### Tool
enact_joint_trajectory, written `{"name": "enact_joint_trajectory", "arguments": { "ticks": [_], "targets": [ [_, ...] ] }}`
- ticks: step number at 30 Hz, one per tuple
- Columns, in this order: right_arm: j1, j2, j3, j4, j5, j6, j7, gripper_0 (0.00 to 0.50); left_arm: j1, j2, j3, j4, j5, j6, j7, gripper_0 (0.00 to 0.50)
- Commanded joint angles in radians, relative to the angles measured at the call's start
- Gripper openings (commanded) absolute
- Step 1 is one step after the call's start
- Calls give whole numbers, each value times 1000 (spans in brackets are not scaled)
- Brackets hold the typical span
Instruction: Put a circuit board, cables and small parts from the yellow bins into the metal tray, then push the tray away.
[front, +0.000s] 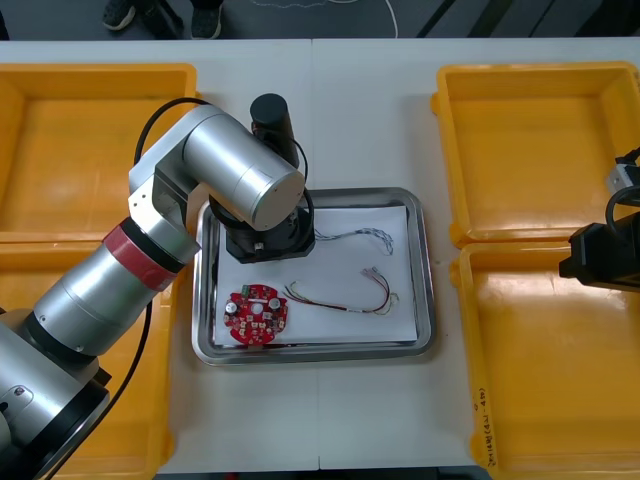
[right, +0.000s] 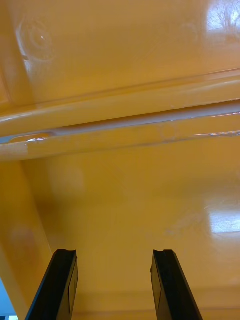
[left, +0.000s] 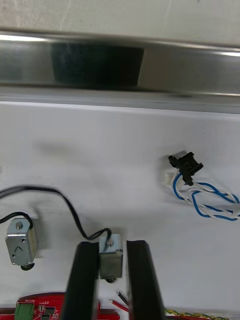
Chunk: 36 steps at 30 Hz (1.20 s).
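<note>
1. Nearest me, the red circuit board (front: 257, 317) lies flat in the near-left corner of the metal tray (front: 424, 270), on its white lining.
2. Just right of the board, the red and yellow cable (front: 345, 297) curls across the lining toward the tray's middle.
3. Now the left gripper (left: 111, 246): it is down inside the tray's left half, fingers just opening around a small metal part (left: 110, 260). That part sits on the lining.
4. A black cable (left: 40, 188) loops away from the released part toward a second small metal part (left: 21, 243), which stands on the lining beside the fingers.
5. Past the gripper, the blue and white cable (left: 207, 200) lies twisted, its black connector pointing toward the tray's far rim, apart from the other pieces.
6. Out at the right edge, the right gripper (right: 115, 252) hangs low over the right-hand yellow bins (front: 540, 150), fingers wide apart with nothing between them.
7. There are 4 bins in all, 2 on each side of the tray.
</note>
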<state>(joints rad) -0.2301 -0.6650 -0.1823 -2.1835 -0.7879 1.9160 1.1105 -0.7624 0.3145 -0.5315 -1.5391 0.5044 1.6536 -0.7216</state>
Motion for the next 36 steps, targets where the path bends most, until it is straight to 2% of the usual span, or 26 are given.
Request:
{"name": "enact_joint_trajectory", "arguments": {
  "ticks": [1, 2, 4, 9, 28, 34, 36],
  "targets": [
    [12, 12, 10, -33, -11, 4, 40, 426, 6, -25, -8, -10, -12, -18, -70, 405],
    [12, 13, 10, -33, -11, 4, 40, 428, 6, -25, -7, -10, -12, -18, -70, 437],
    [12, 13, 10, -33, -13, 4, 41, 427, 6, -25, -5, -13, -12, -18, -72, 460],
    [12, 13, 10, -33, -13, 4, 43, 427, 6, -23, 15, -41, -12, 0, -72, 479],
    [12, 13, 10, -41, -24, 4, 54, 426, 3, 51, 239, -360, 26, 266, -76, 486],
    [12, 13, 14, -55, -34, 4, 66, 427, -2, 98, 328, -437, 45, 266, -82, 500],
    [12, 12, 26, -71, -37, 4, 72, 426, -2, 130, 355, -451, 75, 266, -90, 500]
  ]
}}
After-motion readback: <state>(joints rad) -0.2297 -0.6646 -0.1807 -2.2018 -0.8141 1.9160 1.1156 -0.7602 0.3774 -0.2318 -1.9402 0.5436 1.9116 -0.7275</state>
